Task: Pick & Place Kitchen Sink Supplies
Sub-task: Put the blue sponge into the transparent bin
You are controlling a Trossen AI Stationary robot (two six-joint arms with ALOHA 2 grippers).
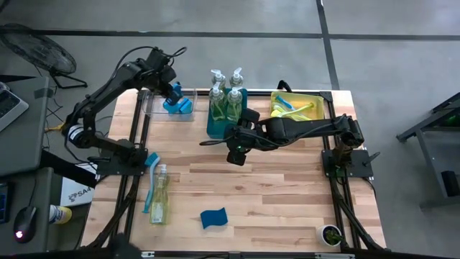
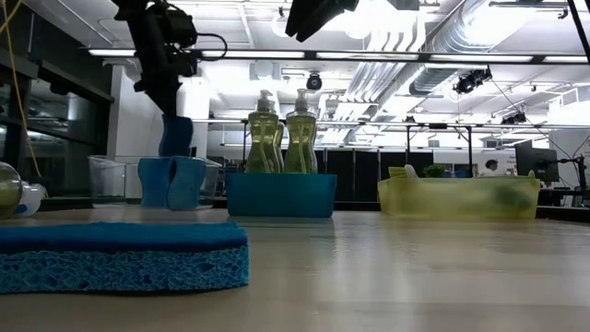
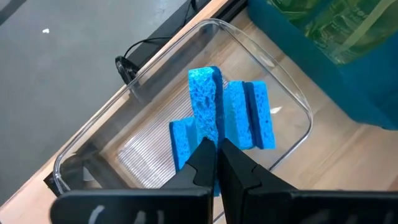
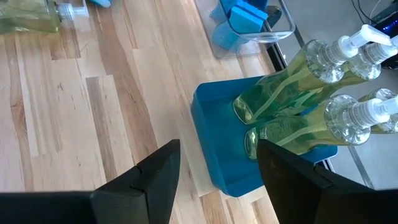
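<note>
Wooden slats of the table carry three bins along the far edge: at eleven o'clock the left gripper, pinched tight on a blue sponge, hangs over the clear bin, probably to drop it beside the sponges already there. That held sponge stands on edge, long axis vertical, pointing down into the bin. Near twelve o'clock, the right gripper hovers empty and half-spread beside the teal bin of soap bottles.

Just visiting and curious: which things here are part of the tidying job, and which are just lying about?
Job: sponges, loose sponge, soap bottles, lying bottle, blue brush, brushes.
Just about: fan, mouse, keyboard.
</note>
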